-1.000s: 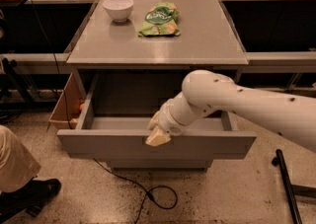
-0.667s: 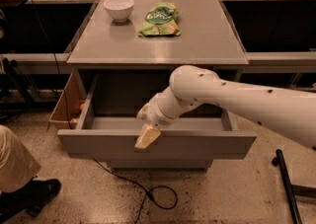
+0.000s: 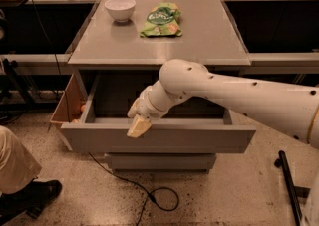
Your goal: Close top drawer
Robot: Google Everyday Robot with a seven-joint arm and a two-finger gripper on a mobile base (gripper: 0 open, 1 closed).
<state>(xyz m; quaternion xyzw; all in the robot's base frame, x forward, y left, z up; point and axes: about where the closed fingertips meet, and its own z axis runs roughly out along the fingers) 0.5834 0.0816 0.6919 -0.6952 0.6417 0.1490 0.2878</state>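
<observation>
The top drawer [image 3: 199,139] is a wide matte-grey box with a plain flat front. It stands pulled out from under the grey cabinet top [image 3: 159,41]. Its inside looks bare where it shows. My white arm reaches in from the right across the drawer. My gripper [image 3: 139,126] hangs over the drawer's front edge, left of the middle, its pale tip down against the top of the front panel. A shorter grey drawer front [image 3: 162,162] sits closed below.
A white bowl [image 3: 120,8] and a green chip bag [image 3: 162,20] lie on the cabinet top. A cardboard box [image 3: 67,104] stands at the cabinet's left. A person's leg and shoe [image 3: 20,180] are at the lower left. A black cable [image 3: 149,195] lies on the floor.
My gripper has moved left along the drawer's front edge, from about the middle to left of it. The drawer stands a little less far out than before.
</observation>
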